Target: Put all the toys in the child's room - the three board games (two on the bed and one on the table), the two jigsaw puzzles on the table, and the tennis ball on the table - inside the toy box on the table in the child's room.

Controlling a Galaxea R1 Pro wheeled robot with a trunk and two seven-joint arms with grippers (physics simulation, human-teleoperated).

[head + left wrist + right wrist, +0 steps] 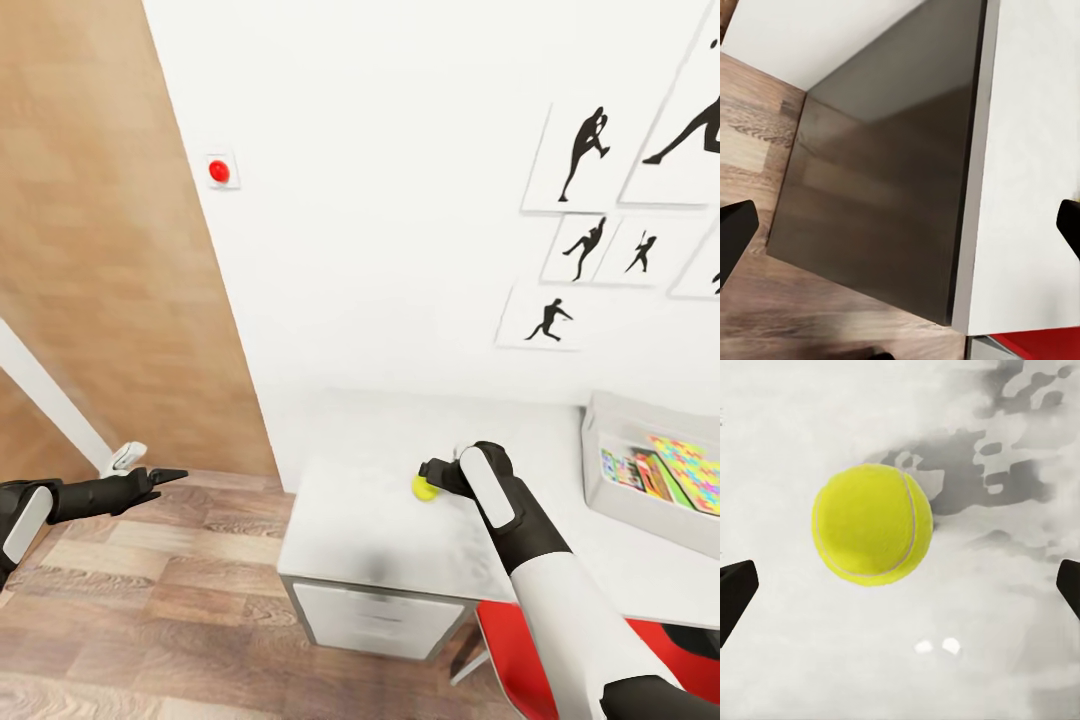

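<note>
Directly above its target, the robot's black two-fingered right gripper hangs with its fingers spread wide, one dark fingertip at each edge of the wrist view and nothing between them but the round yellow-green felt tennis ball. The ball rests on the white tabletop, a little off the midline between the fingertips, so a straight descent with a small correction looks like the move to come. From the head view the ball sits just beside the gripper's tip, well apart from the pale grey open toy box further along the table toward the robot's right, where colourful boxes already stand inside. The right arm is plainly the nearer one; the black left gripper, fingers also apart and empty, hangs out over the wooden plank floor beside the table. A sphere, the ball has no long axis, and its white seam curves across clean, bright felt.
</note>
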